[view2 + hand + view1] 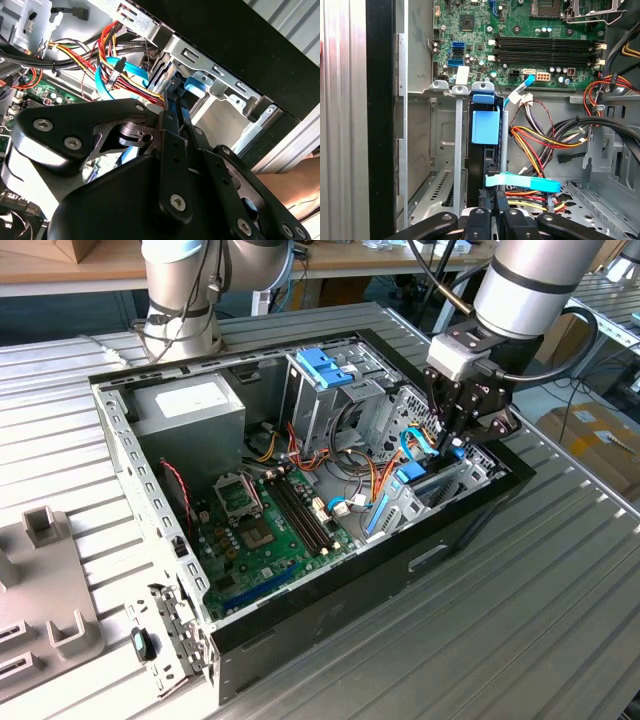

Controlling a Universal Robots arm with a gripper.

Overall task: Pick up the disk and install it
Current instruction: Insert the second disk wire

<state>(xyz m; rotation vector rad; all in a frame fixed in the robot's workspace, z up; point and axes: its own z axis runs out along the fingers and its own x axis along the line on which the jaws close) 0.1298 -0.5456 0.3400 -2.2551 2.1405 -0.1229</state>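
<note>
The disk stands on edge in a metal bay slot at the case's corner, its light-blue carrier rail facing up. The same rail shows as a light-blue piece in the second wrist view and as a blue part in the exterior view. My gripper hangs over that bay at the exterior view's right. Its black fingers run close together down to the disk's near end. In the first wrist view the gripper sits in line with the slot, shut on the disk's edge.
The open computer case lies on a ribbed metal table. Bundled wires and a flat blue cable crowd the bay. A darker blue bracket tops the drive cage. A second arm's base stands behind. A person's arm is beside the case.
</note>
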